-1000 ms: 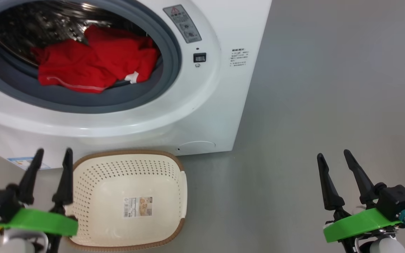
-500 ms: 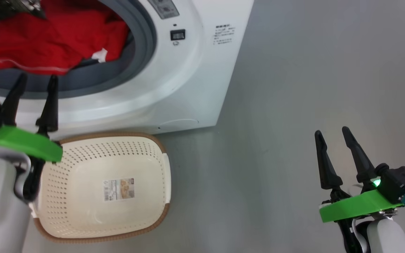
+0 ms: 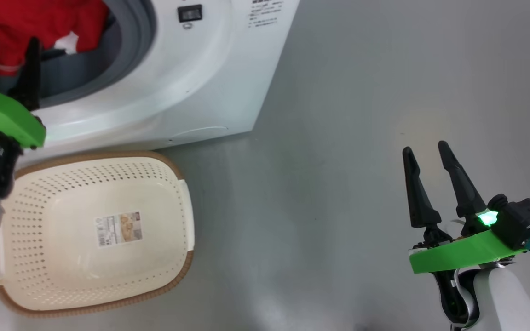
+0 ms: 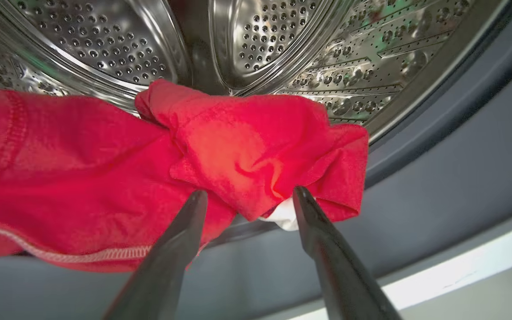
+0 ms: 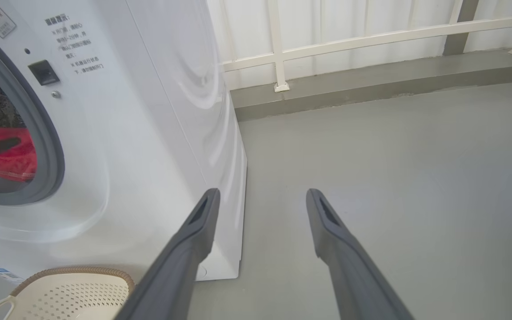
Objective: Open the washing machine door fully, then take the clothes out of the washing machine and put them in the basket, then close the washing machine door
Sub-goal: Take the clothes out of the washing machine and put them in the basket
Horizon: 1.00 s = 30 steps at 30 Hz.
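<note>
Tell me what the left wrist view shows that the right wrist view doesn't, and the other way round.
Left wrist view, not the right: the perforated steel drum wall, a white fabric patch and a white-stitched hem. Right wrist view, not the left: the basket, the grey floor, a white railing, and the right gripper, open and empty over the floor. Both: the red clothes in the washing machine opening, its grey rubber ring, and the left gripper, open, tips at the clothes.
</note>
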### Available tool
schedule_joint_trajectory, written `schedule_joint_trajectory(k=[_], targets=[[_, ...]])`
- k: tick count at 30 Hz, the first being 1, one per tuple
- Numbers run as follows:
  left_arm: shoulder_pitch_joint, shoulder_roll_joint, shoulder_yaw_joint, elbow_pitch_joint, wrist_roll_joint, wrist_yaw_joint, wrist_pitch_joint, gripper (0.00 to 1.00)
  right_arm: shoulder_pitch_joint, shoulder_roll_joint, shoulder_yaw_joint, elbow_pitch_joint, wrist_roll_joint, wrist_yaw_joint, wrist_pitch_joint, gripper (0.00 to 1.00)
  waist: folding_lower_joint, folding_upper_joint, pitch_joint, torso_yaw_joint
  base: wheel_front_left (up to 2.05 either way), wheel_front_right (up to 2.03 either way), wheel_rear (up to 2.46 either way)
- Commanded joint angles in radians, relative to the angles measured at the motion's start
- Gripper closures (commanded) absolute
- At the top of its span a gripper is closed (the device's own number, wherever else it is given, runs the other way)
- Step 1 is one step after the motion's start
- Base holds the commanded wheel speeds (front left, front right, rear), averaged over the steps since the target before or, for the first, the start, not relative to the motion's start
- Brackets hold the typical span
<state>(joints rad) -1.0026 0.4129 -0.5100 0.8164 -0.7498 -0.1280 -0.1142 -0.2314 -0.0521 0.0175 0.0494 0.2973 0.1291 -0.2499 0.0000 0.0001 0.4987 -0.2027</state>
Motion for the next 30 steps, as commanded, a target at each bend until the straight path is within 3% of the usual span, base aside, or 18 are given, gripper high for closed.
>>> schedule_joint_trajectory(k=[1,7,15,26,27,30], targets=[[-0.041,0.055,0.019,-0.002,-0.024,-0.003,0.008,0.00,-0.017,0.002,0.024,-0.026,0.006,0.002,-0.012,0.00,0.0000,-0.0001,0.031,-0.030,0.00,0.00,0.00],[-0.117,0.086,-0.016,0.062,-0.121,-0.003,0.049,0.00,-0.032,0.002,0.038,-0.029,0.024,0.002,-0.012,0.00,0.0000,-0.0001,0.052,-0.053,0.00,0.00,0.00],[-0.195,0.120,-0.084,0.165,-0.138,-0.003,0.049,0.00,-0.042,0.002,0.062,-0.029,0.038,0.002,-0.012,0.00,0.0000,-0.0001,0.067,-0.085,0.00,0.00,0.00],[-0.229,0.141,-0.160,0.187,-0.188,-0.003,0.026,0.00,-0.033,0.002,0.066,-0.033,0.039,0.002,-0.012,0.00,0.0000,-0.0001,0.064,-0.106,0.00,0.00,0.00],[-0.230,0.142,-0.172,0.183,-0.189,-0.003,0.021,0.04,-0.032,0.002,0.066,-0.033,0.040,0.002,-0.012,0.00,0.0000,-0.0001,0.063,-0.107,0.00,0.00,0.00],[-0.227,0.144,-0.205,0.173,-0.202,-0.003,0.008,0.56,-0.032,0.002,0.068,-0.031,0.040,0.002,-0.012,0.00,0.0000,-0.0001,0.060,-0.110,0.00,0.00,0.00]])
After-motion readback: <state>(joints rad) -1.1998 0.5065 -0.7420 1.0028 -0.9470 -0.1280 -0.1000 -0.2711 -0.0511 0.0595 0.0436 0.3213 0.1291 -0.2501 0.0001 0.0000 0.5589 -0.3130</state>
